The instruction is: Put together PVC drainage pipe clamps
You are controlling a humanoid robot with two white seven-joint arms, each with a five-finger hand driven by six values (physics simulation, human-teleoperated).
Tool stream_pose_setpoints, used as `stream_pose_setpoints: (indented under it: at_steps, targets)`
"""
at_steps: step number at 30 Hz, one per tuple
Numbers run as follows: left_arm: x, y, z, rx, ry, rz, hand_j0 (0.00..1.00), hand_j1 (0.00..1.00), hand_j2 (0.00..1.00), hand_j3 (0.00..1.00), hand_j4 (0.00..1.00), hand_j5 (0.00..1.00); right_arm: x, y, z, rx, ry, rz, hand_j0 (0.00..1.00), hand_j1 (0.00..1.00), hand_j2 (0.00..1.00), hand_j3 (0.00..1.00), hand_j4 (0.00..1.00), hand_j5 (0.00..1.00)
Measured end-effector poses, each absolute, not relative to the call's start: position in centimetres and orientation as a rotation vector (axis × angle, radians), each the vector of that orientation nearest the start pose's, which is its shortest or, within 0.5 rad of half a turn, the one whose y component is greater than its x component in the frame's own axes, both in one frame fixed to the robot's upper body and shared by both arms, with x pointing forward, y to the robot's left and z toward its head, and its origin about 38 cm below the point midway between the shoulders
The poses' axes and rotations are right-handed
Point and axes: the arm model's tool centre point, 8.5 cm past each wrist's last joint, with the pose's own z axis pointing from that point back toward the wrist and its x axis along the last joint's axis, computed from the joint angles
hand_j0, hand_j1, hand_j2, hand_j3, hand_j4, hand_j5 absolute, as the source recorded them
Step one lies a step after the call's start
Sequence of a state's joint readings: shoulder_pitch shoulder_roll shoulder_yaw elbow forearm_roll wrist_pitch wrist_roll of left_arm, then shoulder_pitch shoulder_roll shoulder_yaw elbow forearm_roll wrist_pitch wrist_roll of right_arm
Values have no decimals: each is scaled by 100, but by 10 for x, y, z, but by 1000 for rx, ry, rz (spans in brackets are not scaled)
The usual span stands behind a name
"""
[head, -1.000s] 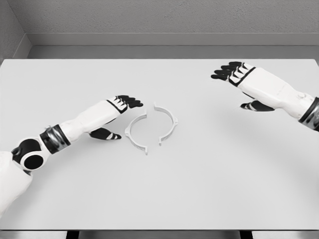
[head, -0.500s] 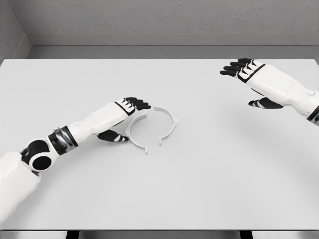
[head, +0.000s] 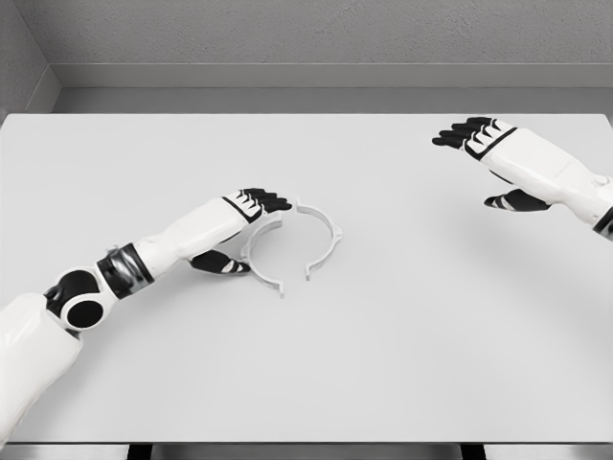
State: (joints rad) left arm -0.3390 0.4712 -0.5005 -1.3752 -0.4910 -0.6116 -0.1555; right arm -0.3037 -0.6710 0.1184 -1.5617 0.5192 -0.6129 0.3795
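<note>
White table (head: 402,364), grey textured back wall (head: 316,31), flat even light

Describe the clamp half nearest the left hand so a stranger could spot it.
On the white table, near its middle, lie two white half-rings facing each other. The left clamp half sits by the left hand; unlike the right clamp half, its curve bulges toward that hand.

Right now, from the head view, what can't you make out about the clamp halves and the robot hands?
- Left robot hand: contact with left clamp half unclear; its fingers cover that half's upper end.
- Clamp halves' end tabs, any screw holes: too small.
- Right clamp half: seated or merely near, unclear.
- Right robot hand: forearm cut by right edge.
</note>
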Motion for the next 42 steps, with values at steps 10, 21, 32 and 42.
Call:
stream_pose_setpoints:
  at_steps: [10, 21, 32, 42]
  targets:
    - [402, 207, 106, 181, -1835, -1572, 100, 100, 100, 100, 100, 100, 407, -340, 217, -630, -1676, 1720, 100, 100, 100, 100, 100, 100]
    - [403, 202, 105, 171, -1843, -1561, 100, 100, 100, 100, 100, 100, 407, -341, 214, -625, -1669, 1717, 100, 100, 100, 100, 100, 100]
    - [407, 196, 107, 166, -1854, -1548, 100, 100, 100, 100, 100, 100, 406, -340, 214, -622, -1671, 1720, 100, 100, 100, 100, 100, 100]
    - [408, 191, 105, 155, -1857, -1540, 100, 100, 100, 100, 100, 100, 406, -340, 214, -622, -1671, 1720, 100, 100, 100, 100, 100, 100]
